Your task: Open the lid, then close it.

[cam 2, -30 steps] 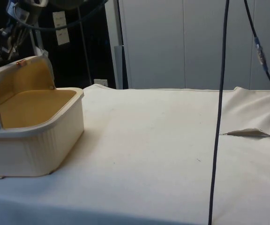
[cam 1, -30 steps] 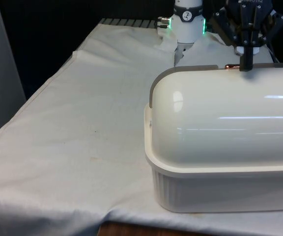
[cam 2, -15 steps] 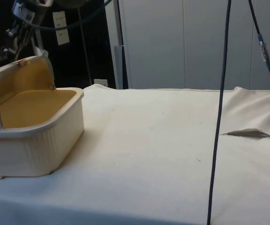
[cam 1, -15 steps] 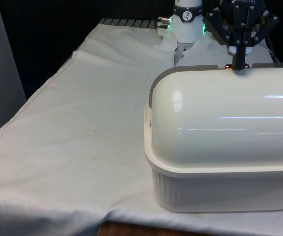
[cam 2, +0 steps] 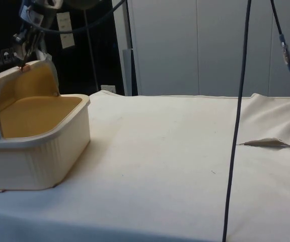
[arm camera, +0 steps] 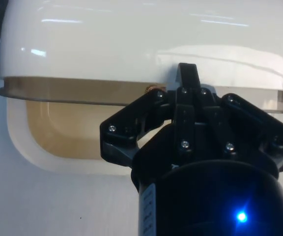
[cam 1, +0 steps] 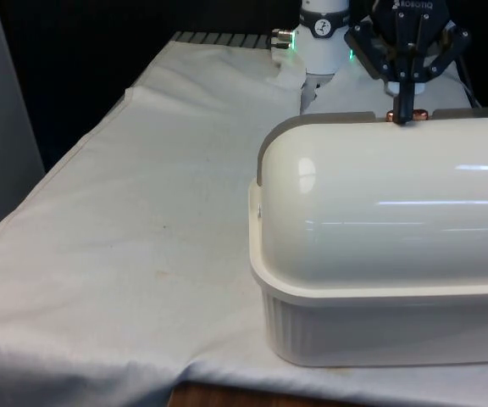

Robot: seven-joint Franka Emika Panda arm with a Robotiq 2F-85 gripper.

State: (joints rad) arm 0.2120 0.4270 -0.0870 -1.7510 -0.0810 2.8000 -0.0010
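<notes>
White-clothed table (cam 1: 142, 212), front view's right: cream plastic bread box (cam 1: 379, 314), rounded roll-top lid (cam 1: 388, 203) raised; black two-finger gripper (cam 1: 404, 114), fingers together, at its copper knob (cam 1: 394, 115); closing advice: follow the lid's arc.

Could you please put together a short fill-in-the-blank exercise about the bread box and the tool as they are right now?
1. The lid of the bread box is ____, so its tan inside shows in the side view.
2. The tool is at the small ____-coloured knob on the lid's edge.
3. The box stands on a ____ cloth.

Missing words: open; copper; white
</notes>
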